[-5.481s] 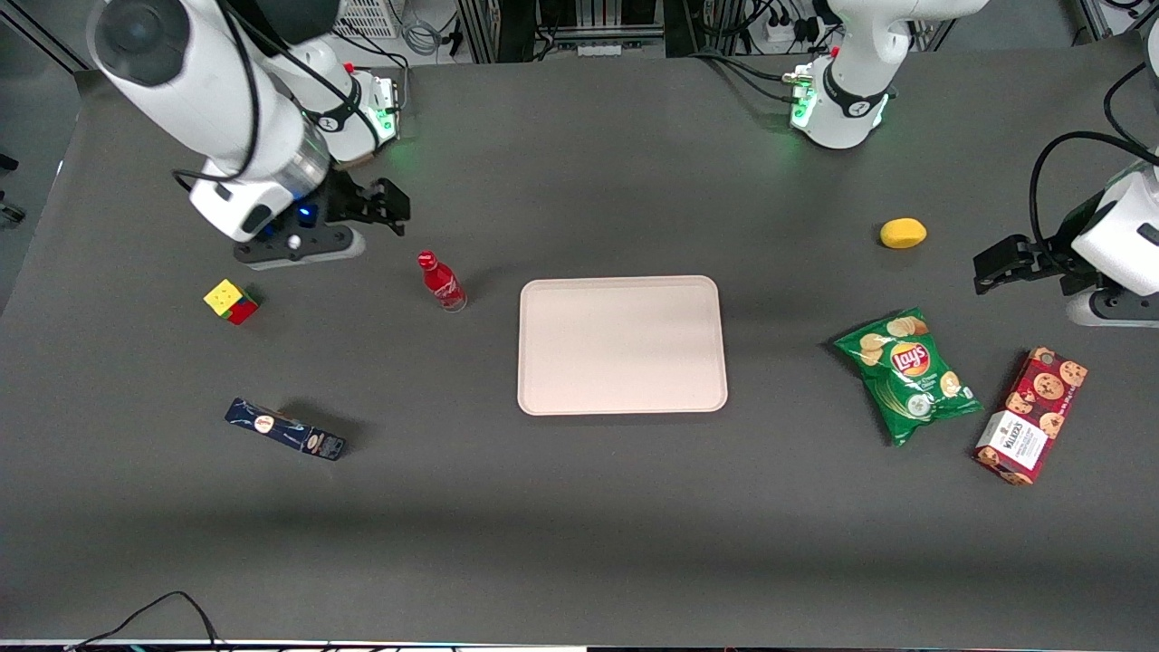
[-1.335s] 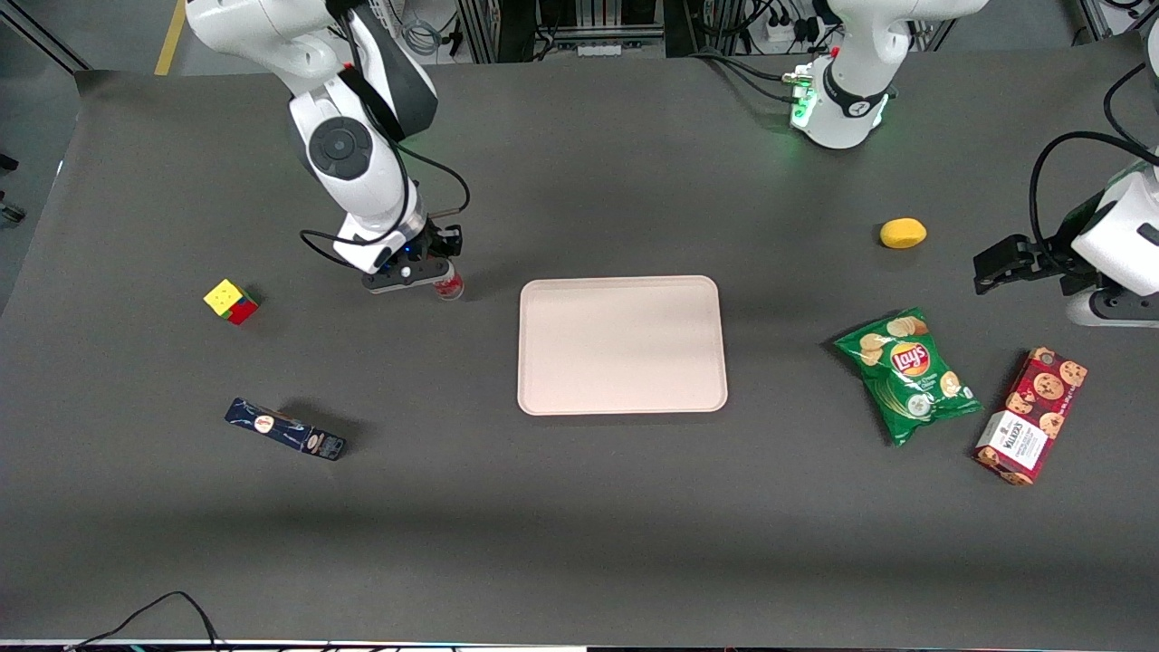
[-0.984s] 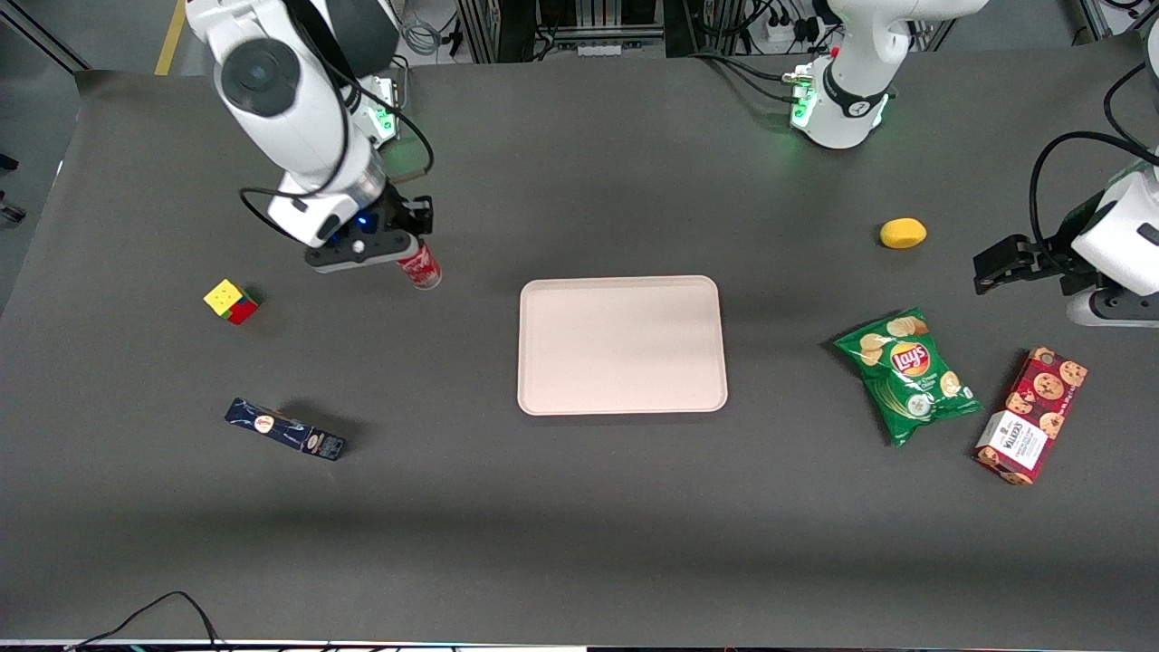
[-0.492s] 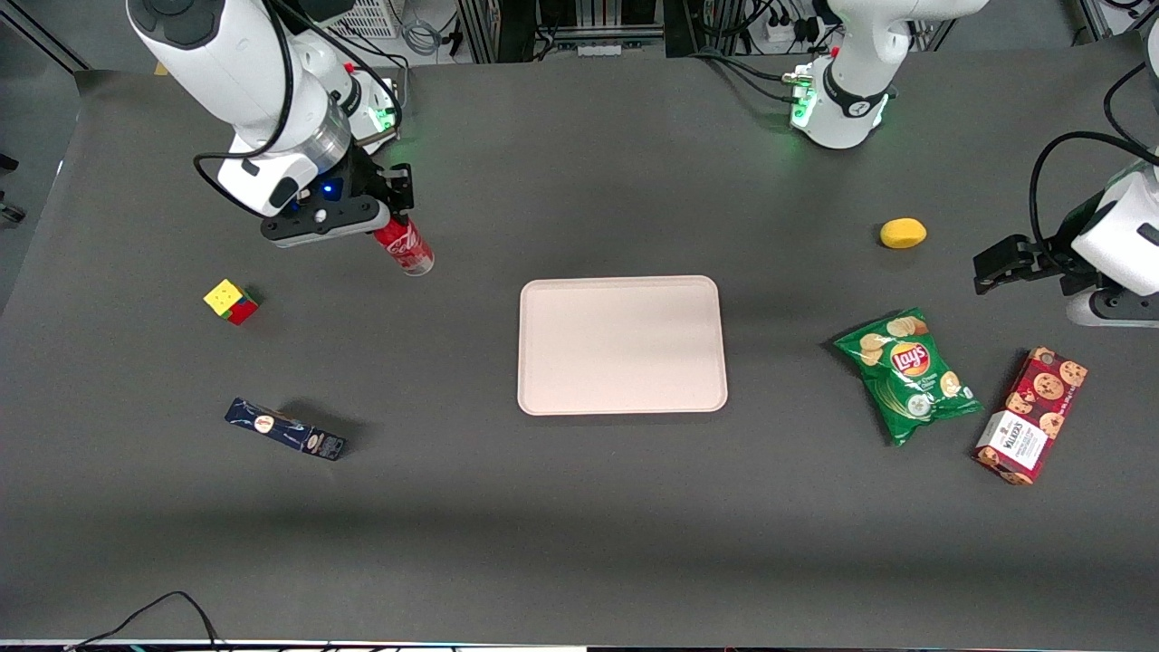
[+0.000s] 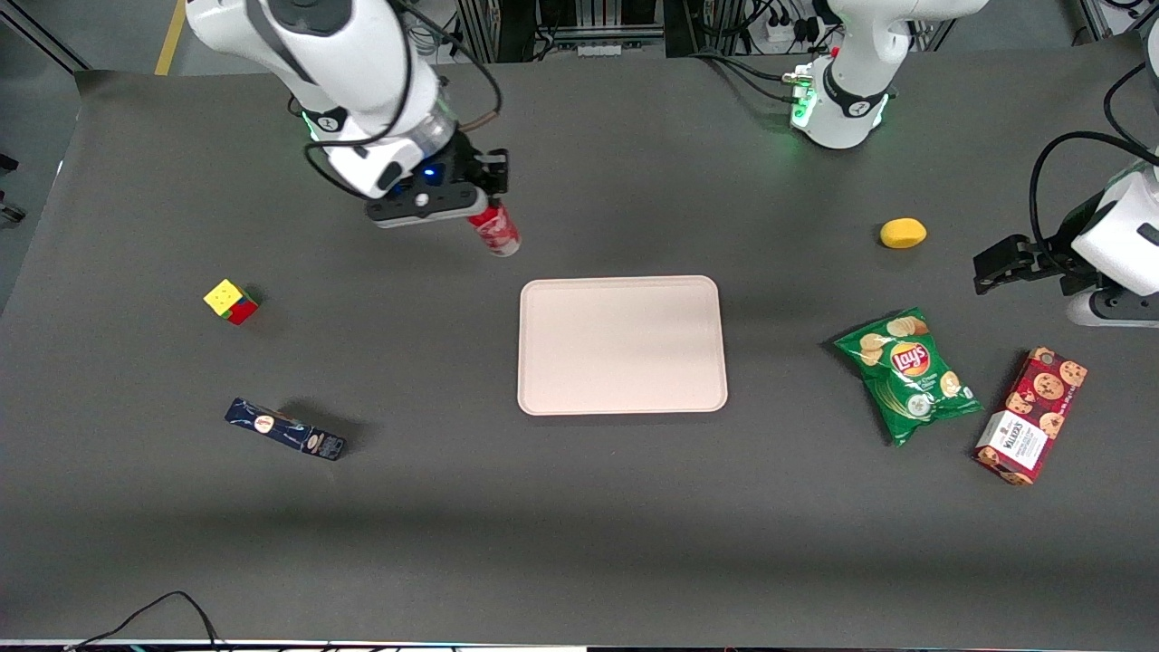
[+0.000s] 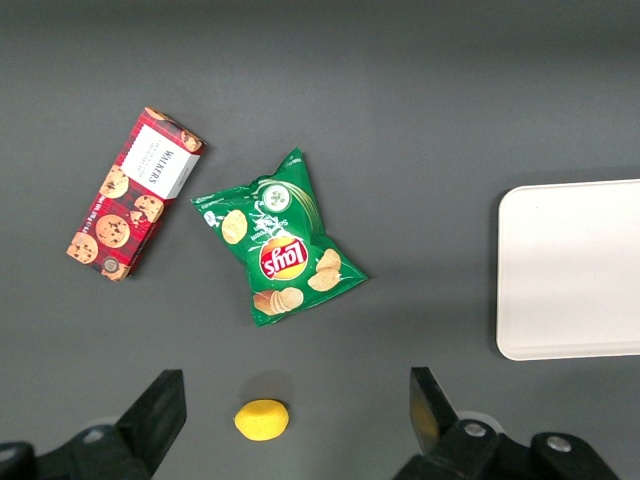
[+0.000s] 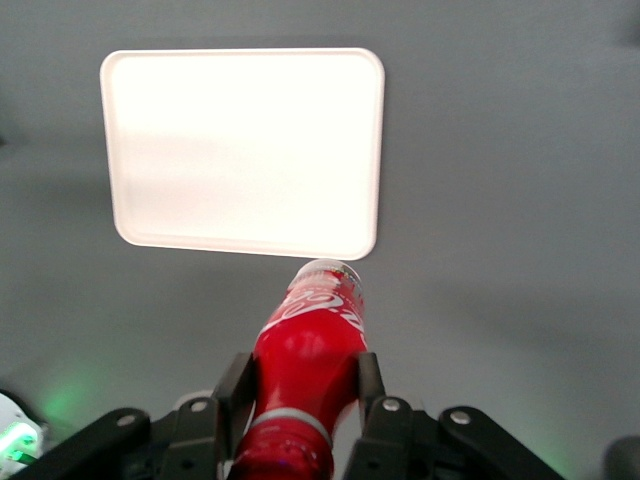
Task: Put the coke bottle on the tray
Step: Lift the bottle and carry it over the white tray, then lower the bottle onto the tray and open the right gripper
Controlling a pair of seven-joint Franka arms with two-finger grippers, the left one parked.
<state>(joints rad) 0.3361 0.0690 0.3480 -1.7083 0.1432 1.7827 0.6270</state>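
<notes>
Since half a second ago the gripper [image 5: 477,210] has carried the coke bottle [image 5: 495,230] sideways toward the middle of the table, so it now hangs in the air near the tray's [image 5: 622,400] corner that is farther from the front camera and on the working arm's side. Its two fingers [image 7: 232,386] are closed on the bottle's upper body, one on each side, with the clear base [image 7: 331,271] pointing down and the bottle tilted a little. From the wrist camera the bottle's base shows just off the tray's [image 7: 240,245] rim, not over its flat part.

On the table toward the working arm's end lie a colour cube [image 5: 230,301] and, nearer the front camera, a dark blue box [image 5: 285,429]. Toward the parked arm's end lie a lemon [image 5: 903,233], a green bag of crisps [image 5: 907,375] nearer the camera than the lemon, and a red cookie box [image 5: 1031,415] beside the bag. The tray lies flat on the dark table [image 5: 579,525] with nothing on it
</notes>
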